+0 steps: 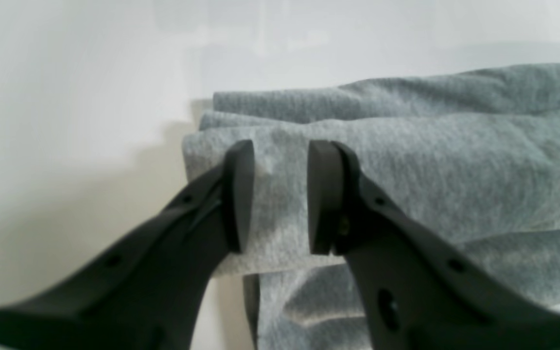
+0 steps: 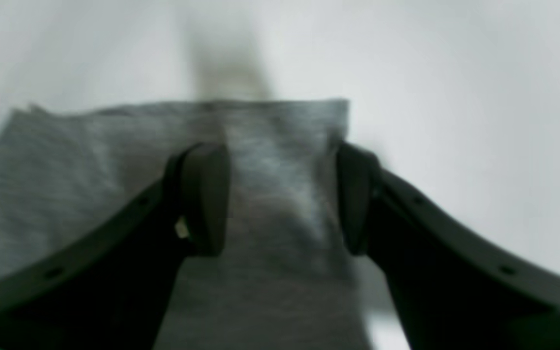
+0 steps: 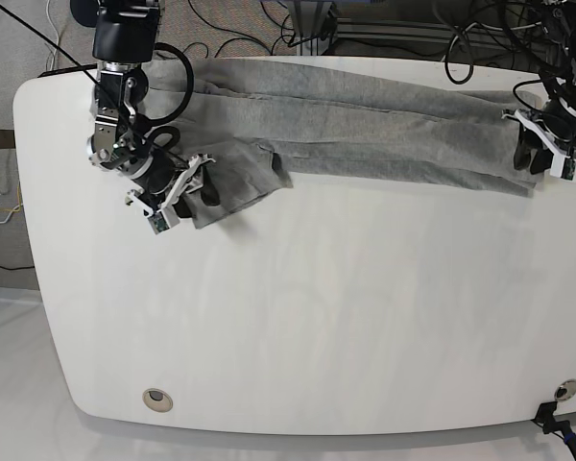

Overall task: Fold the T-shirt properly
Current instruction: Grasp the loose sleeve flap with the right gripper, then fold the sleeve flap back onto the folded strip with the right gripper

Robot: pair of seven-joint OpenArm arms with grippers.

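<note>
The T-shirt (image 3: 365, 125) lay as a long grey band across the far side of the white bench (image 3: 317, 317), running from about ten o'clock to two o'clock, already doubled lengthwise, with one loose flap hanging down toward nine o'clock. The left gripper (image 1: 280, 194) sat at the band's two o'clock end, its fingers (image 1: 238, 194) parted and empty above the cloth. The right gripper (image 2: 280, 197) stood at the flap, its fingers (image 2: 207, 194) spread wide with grey cloth between them, apparently not yet closed. The step in hand seemed to be taking hold of both ends ahead of a crosswise fold. The next move would likely call for firm pinches through every layer, then lifting one end over toward the other without dragging the band askew. The bench was smooth and glossy, with round fittings near seven and four o'clock; cables trailed over grey carpet beyond twelve o'clock.
</note>
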